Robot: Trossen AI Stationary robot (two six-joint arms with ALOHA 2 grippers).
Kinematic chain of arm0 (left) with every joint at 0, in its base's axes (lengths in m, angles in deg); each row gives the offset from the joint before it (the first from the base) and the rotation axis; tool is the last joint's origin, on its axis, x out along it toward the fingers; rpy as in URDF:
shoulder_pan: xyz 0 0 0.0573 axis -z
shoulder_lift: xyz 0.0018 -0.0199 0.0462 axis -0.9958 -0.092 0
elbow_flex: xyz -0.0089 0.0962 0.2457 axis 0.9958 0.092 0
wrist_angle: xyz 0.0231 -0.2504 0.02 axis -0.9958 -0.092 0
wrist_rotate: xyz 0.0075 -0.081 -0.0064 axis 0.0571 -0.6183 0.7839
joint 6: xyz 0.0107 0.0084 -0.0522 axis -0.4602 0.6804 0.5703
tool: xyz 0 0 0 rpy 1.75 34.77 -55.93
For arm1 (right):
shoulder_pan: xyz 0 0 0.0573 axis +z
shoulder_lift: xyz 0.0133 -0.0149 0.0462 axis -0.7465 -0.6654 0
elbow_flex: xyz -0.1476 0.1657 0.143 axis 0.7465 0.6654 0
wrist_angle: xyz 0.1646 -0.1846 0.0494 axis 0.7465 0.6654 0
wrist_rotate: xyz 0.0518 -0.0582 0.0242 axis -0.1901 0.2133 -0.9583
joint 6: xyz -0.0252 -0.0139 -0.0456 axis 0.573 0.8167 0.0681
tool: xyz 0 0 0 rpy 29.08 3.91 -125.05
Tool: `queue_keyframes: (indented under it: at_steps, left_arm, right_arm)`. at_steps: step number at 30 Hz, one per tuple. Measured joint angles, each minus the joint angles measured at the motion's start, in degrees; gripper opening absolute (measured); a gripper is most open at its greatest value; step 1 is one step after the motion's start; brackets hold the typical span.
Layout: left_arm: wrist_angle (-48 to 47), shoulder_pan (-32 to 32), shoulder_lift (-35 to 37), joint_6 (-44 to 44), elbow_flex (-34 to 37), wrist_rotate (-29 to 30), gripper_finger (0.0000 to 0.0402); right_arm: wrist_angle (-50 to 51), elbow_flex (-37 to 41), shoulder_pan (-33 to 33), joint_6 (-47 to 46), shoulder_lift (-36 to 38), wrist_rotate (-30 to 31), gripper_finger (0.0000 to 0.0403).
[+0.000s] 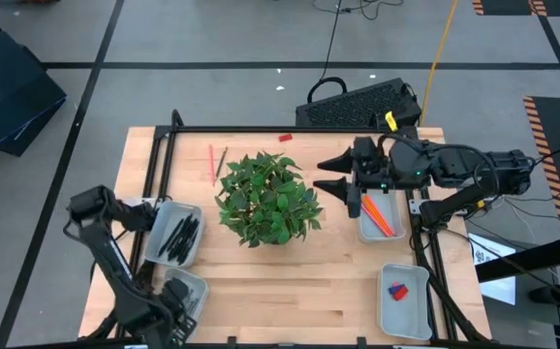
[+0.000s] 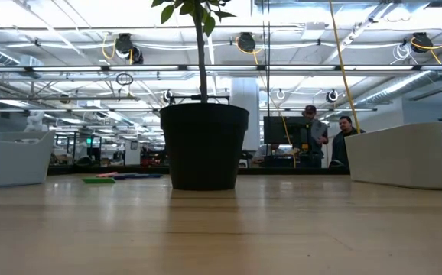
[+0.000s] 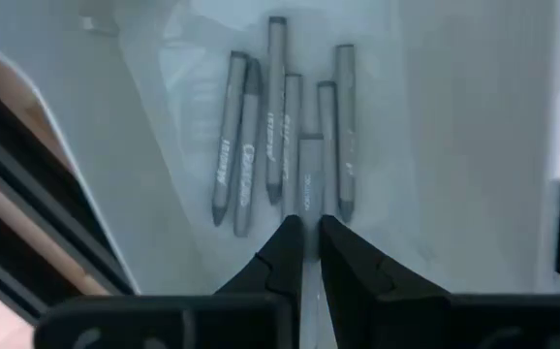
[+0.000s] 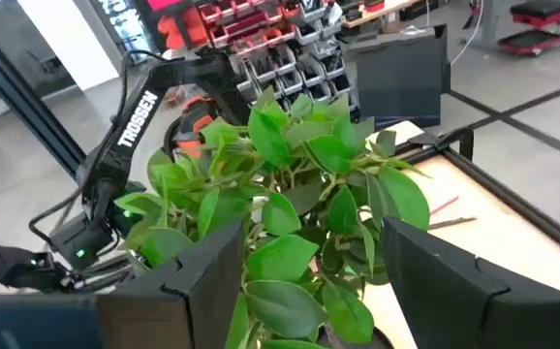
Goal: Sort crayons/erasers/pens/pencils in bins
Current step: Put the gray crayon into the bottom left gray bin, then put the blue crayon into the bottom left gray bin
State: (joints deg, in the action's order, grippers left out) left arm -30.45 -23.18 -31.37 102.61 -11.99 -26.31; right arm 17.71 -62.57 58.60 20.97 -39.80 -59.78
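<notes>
My left gripper [image 1: 160, 225] [image 3: 310, 237] is over the left bin [image 1: 195, 254], which holds several dark pens [image 3: 261, 136] lying side by side; it is shut on one pen. My right gripper [image 1: 333, 177] [image 4: 309, 291] hangs open and empty beside the plant [image 1: 265, 197], next to the right bin [image 1: 367, 231] with orange pencils [image 1: 377, 215]. A red pencil [image 1: 211, 163] and a dark stick [image 1: 222, 160] lie loose on the table behind the plant, and a red eraser [image 1: 285, 138] lies at the far edge. Blue and red erasers [image 1: 396, 289] sit in the near right bin [image 1: 411, 315]. My left gripper pinches one pen between its two fingertips, at the pen's near end [image 3: 309, 208]. The fingers come from above and close across the pen. The pen's far end [image 3: 310, 145] points into the bin among the other pens; whether it rests on the bin floor I cannot tell.
The potted plant stands mid-table, its dark pot [image 2: 203, 145] large in the low view. Another bin [image 1: 187, 288] sits at the far left. A black frame rail [image 1: 290, 129] runs along the table's far edge. Flat green and dark things [image 2: 99, 180] lie far off. People [image 2: 324, 137] stand beyond the table.
</notes>
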Motion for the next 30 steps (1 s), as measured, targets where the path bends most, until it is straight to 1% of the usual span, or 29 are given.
queue_keyframes:
  at_steps: [3, 5, 9, 12, 14, 16, 19, 21, 22, 24, 25, 27, 30]
  left_arm:
    - [0.1, -0.6, -1.6, -0.9, 0.0, -0.2, 0.0035]
    - [0.1, -1.4, -2.0, -1.7, 0.0, -1.0, 0.0048]
    - [-1.1, -2.8, -2.1, -3.2, 0.0, -1.1, 0.0100]
    - [-1.3, -4.2, -1.4, -3.9, 0.0, -1.6, 0.0142]
    - [-1.4, -5.5, 0.6, -4.8, -0.4, -1.9, 0.0163]
    - [-1.8, -6.9, 3.4, -5.1, -1.5, -1.1, 0.0178]
    - [-7.2, -9.7, 9.2, -3.3, -4.0, 4.6, 0.0185]
    - [-12.4, -11.9, 13.2, -1.7, -4.8, 10.4, 0.0186]
    - [-15.2, -13.4, 15.3, -1.1, -4.9, 13.2, 0.0186]
    - [-21.0, -17.3, 18.9, -1.4, -4.9, 16.2, 0.0186]
    - [-23.6, -19.7, 20.5, -2.9, -4.8, 16.7, 0.0186]
    - [-27.7, -24.5, 23.4, -8.6, -4.0, 17.9, 0.0186]
    - [-29.8, -32.2, 28.1, -19.8, -2.2, 23.5, 0.0186]
  right_arm:
    - [0.8, 0.0, 0.0, 2.2, -0.1, -0.2, 0.0233]
    - [2.0, 0.0, 0.1, 3.2, -0.1, -0.2, 0.0234]
    - [5.6, 0.0, 0.1, 5.5, 0.5, -0.4, 0.0234]
    - [8.6, 0.0, 0.1, 6.4, 1.5, -3.5, 0.0234]
    - [9.9, 0.0, 0.1, 7.4, 2.4, -6.1, 0.0234]
    - [11.4, 0.0, 0.1, 8.1, 3.6, -7.9, 0.0234]
    - [12.4, 0.0, 0.1, 10.9, 5.4, -9.0, 0.0234]
    - [12.9, 0.0, 0.0, 13.2, 6.4, -9.0, 0.0234]
    - [12.9, 0.0, 0.0, 14.3, 6.8, -9.0, 0.0234]
    - [13.0, 0.0, 0.0, 15.8, 7.4, -9.0, 0.0234]
    - [13.1, 0.0, 0.0, 16.3, 7.6, -9.0, 0.0234]
    - [13.5, 0.0, 0.0, 16.7, 8.0, -9.0, 0.0234]
    - [14.7, 0.0, 0.0, 17.1, 8.5, -9.0, 0.0234]
